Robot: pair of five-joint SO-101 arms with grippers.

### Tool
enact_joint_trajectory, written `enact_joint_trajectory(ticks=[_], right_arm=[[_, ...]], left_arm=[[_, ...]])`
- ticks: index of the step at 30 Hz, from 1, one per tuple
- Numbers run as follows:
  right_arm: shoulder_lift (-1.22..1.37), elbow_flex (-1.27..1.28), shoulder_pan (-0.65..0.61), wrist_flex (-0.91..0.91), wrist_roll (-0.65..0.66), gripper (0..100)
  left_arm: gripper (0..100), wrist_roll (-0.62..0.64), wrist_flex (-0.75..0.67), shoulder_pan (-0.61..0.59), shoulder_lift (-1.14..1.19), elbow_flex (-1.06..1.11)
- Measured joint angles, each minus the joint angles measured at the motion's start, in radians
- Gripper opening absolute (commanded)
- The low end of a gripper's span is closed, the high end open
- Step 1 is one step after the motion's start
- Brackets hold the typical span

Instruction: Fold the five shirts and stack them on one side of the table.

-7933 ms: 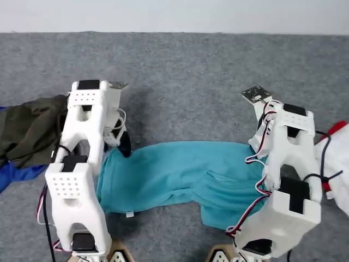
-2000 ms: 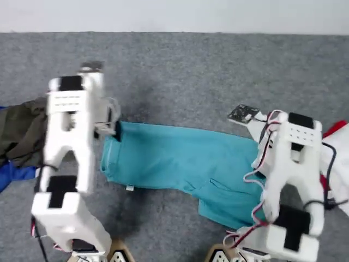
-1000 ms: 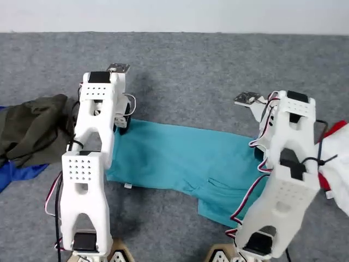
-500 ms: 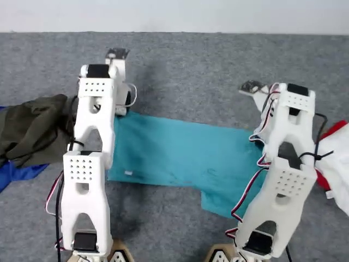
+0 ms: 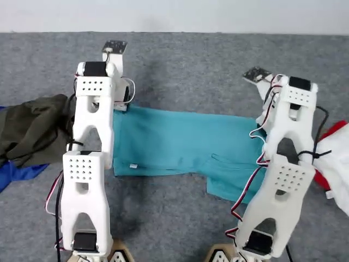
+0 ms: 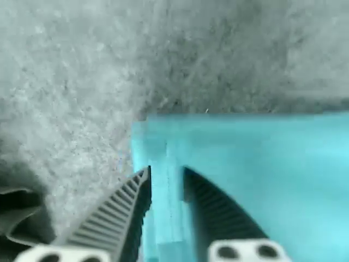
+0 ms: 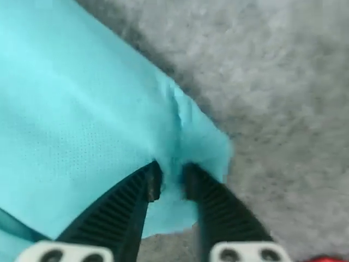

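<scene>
A teal shirt [image 5: 185,144] lies spread out flat across the middle of the grey felt-like surface [image 5: 191,65], stretched between the two arms. Its far edge runs nearly straight from one arm to the other. On the right half, a flap hangs down toward the arm bases. A small white tag [image 5: 132,165] sticks out along the near edge.

The left tool [image 6: 166,183] is at the shirt's far left corner. Its jaws are nearly closed, with a narrow strip of the teal cloth pinched between them. The right tool [image 7: 170,177] is at the far right corner, closed down the same way on a bunched bit of the edge. There the fabric puckers up around the tips.

Off to the left, an olive-green garment [image 5: 30,131] sits crumpled on top of a blue garment [image 5: 16,172], well apart from the shirt. At the right edge, a red garment [image 5: 335,134] and a white garment [image 5: 341,185] lie heaped just beside the right arm.
</scene>
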Motion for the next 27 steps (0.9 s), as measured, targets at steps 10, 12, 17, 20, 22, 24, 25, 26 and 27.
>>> enact_joint_trajectory(ticks=[10, 12, 17, 20, 22, 24, 25, 26, 27], right_arm=[[-0.002, -0.176, 0.011, 0.239, 0.092, 27.0], [-0.018, -0.178, 0.011, 0.267, 0.13, 24.0], [-0.164, -0.048, 0.012, 0.269, 0.25, 21.5], [-0.285, 0.155, 0.011, 0.269, 0.321, 21.5], [-0.373, 0.302, 0.008, 0.269, 0.358, 21.5], [-0.456, 0.442, 0.005, 0.269, 0.393, 21.4], [-0.488, 0.503, 0.005, 0.269, 0.411, 21.4], [-0.511, 0.557, 0.005, 0.269, 0.427, 21.4], [-0.526, 0.601, 0.006, 0.269, 0.44, 21.4]], left_arm=[[26, 0.095, 0.0, -0.064, -0.008, -0.028], [26, 0.095, 0.0, -0.095, -0.028, -0.02], [26, 0.094, 0.0, -0.147, -0.187, 0.135], [26, 0.075, 0.0, -0.146, -0.308, 0.272], [26, 0.069, 0.0, -0.143, -0.397, 0.367], [26, 0.066, 0.0, -0.146, -0.485, 0.463], [26, 0.066, 0.0, -0.147, -0.523, 0.508], [26, 0.064, 0.0, -0.147, -0.562, 0.551], [26, 0.063, 0.0, -0.147, -0.594, 0.592]])
